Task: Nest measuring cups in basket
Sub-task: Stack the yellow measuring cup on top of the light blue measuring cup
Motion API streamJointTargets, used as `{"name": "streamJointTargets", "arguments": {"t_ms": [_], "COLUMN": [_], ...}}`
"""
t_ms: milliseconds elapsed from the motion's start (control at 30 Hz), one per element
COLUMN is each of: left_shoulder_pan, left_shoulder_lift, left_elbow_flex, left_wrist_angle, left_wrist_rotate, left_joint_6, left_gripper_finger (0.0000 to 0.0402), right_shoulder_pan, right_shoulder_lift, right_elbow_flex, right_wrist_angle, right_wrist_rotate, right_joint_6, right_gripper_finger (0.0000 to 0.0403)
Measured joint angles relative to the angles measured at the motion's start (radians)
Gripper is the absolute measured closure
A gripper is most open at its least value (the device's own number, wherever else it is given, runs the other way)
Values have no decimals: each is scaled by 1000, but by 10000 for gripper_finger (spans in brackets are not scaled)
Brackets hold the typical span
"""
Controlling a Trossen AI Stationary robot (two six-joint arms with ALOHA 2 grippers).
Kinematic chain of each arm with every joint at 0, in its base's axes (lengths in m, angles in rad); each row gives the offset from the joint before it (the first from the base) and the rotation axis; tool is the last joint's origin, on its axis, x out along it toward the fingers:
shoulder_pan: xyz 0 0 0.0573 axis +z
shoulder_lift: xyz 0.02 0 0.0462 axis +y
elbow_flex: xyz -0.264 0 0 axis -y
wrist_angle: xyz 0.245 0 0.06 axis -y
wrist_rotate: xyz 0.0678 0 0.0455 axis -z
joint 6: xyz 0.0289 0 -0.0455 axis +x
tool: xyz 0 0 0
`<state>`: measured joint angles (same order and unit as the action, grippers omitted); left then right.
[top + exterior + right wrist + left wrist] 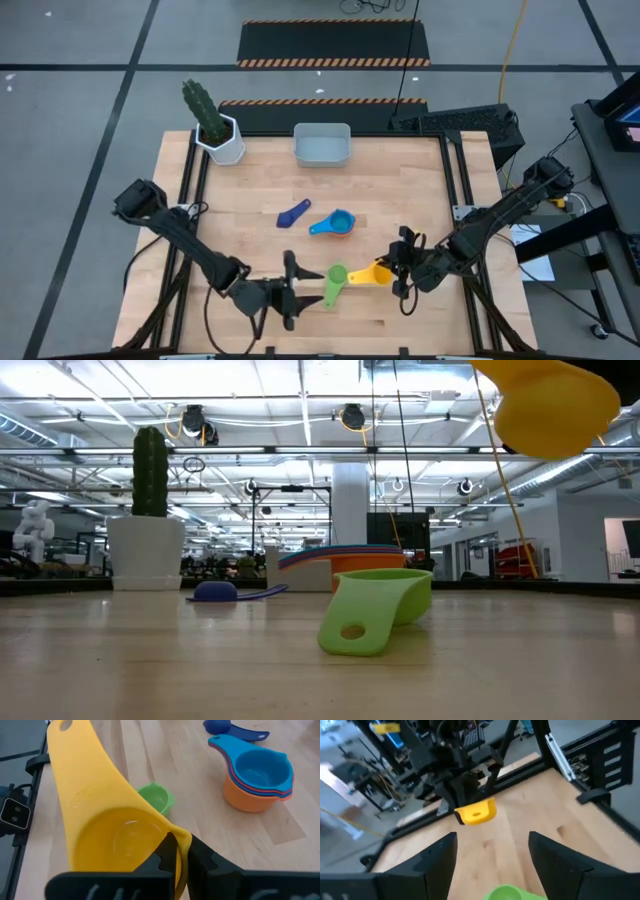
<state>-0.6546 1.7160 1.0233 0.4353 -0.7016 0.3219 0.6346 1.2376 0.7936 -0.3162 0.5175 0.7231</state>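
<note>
The pale wooden table (250, 200) stood on a grey floor crossed by dark lines, with hazard-striped mats at the top of the overhead frame. The basket (321, 145) sat at the table's top-centre edge, just right of a white cactus pot (226, 140). The right gripper (403, 272), at lower right, was clenched on the rim of the yellow cup (377, 273); the right wrist view showed that pinch plainly, and the table-level view showed the cup lifted clear of the wood. The left gripper (290, 292), at the lower centre edge, had its fingers spread and empty, with the green cup (335, 278) lying just ahead. The blue-and-orange stack (338, 223) and the dark blue cup (293, 213) lay mid-table, with bare wood between them and the basket. Only the table-level view showed the lit ceiling beyond.
</note>
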Motion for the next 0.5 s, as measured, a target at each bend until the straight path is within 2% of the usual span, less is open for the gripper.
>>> {"name": "streamJointTargets", "arguments": {"t_ms": [133, 333, 500], "left_shoulder_pan": [2, 2, 2], "left_shoulder_lift": [63, 199, 263], "left_elbow_flex": [64, 236, 333], "left_wrist_angle": [3, -51, -169], "left_wrist_rotate": [1, -50, -115], "left_joint_6": [152, 381, 472], "left_gripper_finger": [144, 170, 188], "right_shoulder_pan": [0, -36, -42], "right_shoulder_lift": [-1, -1, -1], "right_elbow_flex": [-23, -87, -118], "right_wrist_angle": [55, 224, 280], "right_wrist_rotate": [-6, -168, -228], "right_joint_6": [0, -25, -14], "right_gripper_finger": [397, 397, 397]}}
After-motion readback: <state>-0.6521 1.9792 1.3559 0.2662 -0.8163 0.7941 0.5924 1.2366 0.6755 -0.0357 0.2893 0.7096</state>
